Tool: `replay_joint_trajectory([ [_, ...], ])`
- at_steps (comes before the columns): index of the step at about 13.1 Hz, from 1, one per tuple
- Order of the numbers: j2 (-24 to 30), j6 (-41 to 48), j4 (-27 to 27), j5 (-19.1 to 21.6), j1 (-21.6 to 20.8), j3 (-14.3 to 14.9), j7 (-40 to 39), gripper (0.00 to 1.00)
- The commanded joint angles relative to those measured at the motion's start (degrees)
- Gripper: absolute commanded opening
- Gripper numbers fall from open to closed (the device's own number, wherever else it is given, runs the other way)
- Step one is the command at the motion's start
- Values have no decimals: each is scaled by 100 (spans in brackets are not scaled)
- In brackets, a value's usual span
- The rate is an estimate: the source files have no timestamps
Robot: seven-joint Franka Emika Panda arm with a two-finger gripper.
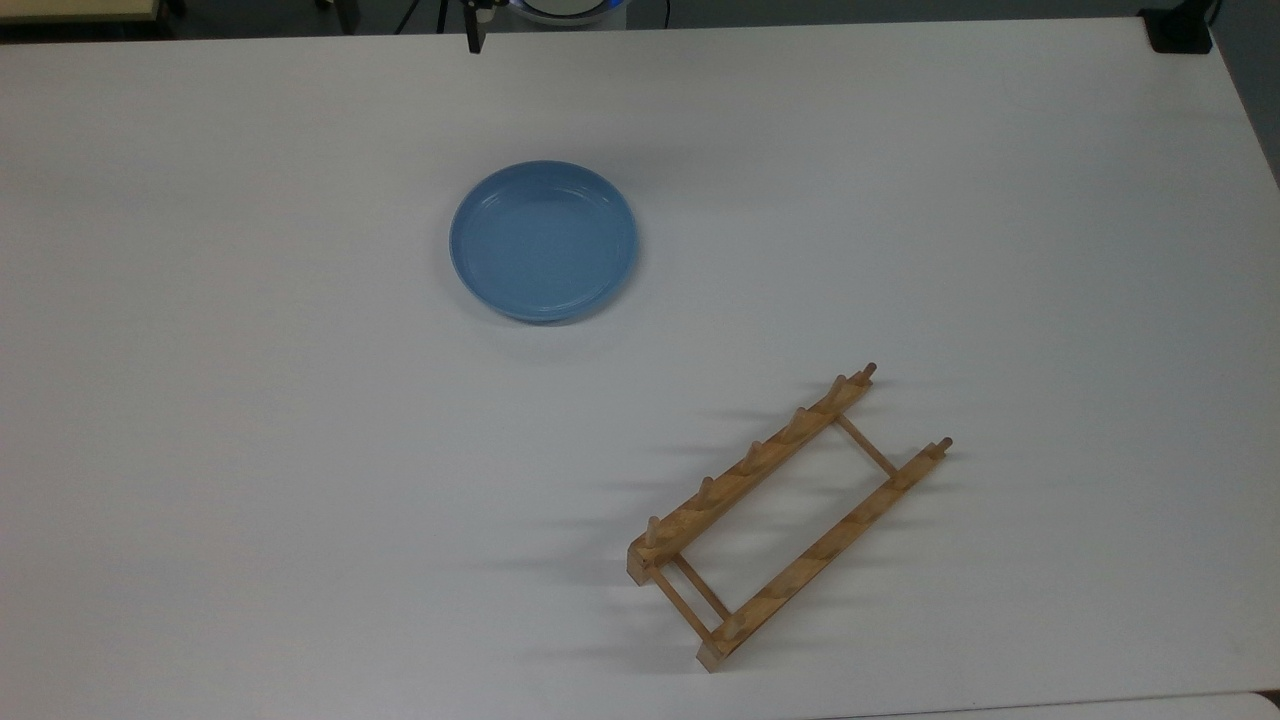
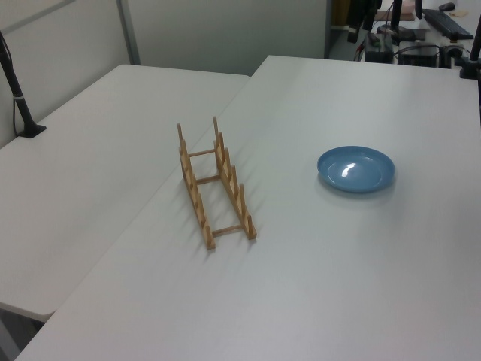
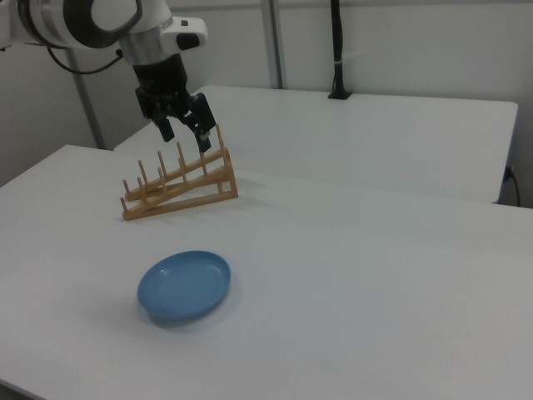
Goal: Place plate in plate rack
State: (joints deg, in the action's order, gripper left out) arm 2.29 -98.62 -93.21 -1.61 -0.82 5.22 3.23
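- The plate (image 1: 543,240) is lying flat and right way up on the white table (image 1: 200,450), in the top view's upper middle; in the right view it (image 3: 184,285) is sitting near the camera, on the right view's left.
- The plate rack (image 1: 785,518) is standing well apart from the plate, toward the top view's lower right, with nothing slotted between its pegs.
- The rack's long axis is running diagonally in the top view, from lower left to upper right; in the left view the rack (image 2: 213,184) is lying to the left of the plate (image 2: 355,168).
- The gripper (image 3: 185,121) is seen in the right view, hanging in the air with its fingers spread apart and nothing held between them.
- In the right view the gripper is overlapping the far end of the rack (image 3: 177,184); how high above the table it is hanging cannot be told.
- From the fingers, the plate is lying nearer the camera and lower in the right view, with the rack in between.
- The coming move is judged to be a reach down to the plate's raised rim, since the task is not yet begun.
- No brand, label or readable writing is being shown on the plate, the rack or the arm.
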Motion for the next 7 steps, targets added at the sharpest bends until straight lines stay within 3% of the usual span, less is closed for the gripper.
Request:
replay_joint_trajectory([
  [1,79,264,-31,-14,-59,50,-1153,100],
  [4,79,651,-57,-76,20,50,-2105,100],
  [7,1,599,-652,-373,47,50,-2265,100],
])
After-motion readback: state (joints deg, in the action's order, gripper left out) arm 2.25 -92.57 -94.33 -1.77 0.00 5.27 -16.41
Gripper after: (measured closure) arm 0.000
